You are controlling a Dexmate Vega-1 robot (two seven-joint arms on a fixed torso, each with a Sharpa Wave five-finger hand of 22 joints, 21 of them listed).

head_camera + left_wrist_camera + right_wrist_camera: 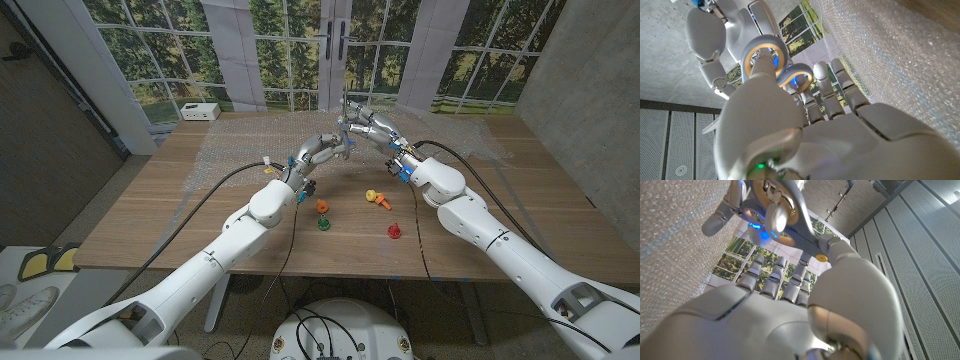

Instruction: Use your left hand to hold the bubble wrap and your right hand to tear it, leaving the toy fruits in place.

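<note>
1. In the head view, the bubble wrap (250,150) is seen spread over the far half of the wooden table (150,225), clear and hard to trace. The left hand (322,150) and the right hand (365,127) are raised close together above the sheet's middle. Whether either is closed on the film cannot be told. The toy fruits (352,212) are set on bare wood nearer the robot, apart from the hands.
2. In the left wrist view, the bubble wrap (900,55) is shown just beside the extended fingers (832,87). The sheet is judged light, soft and slippery, best pinched near a lifted fold.
3. In the right wrist view, the bubble wrap (670,245) is seen beside the fingers (772,282); the grip is hidden.
4. A window wall is seen behind the table.
</note>
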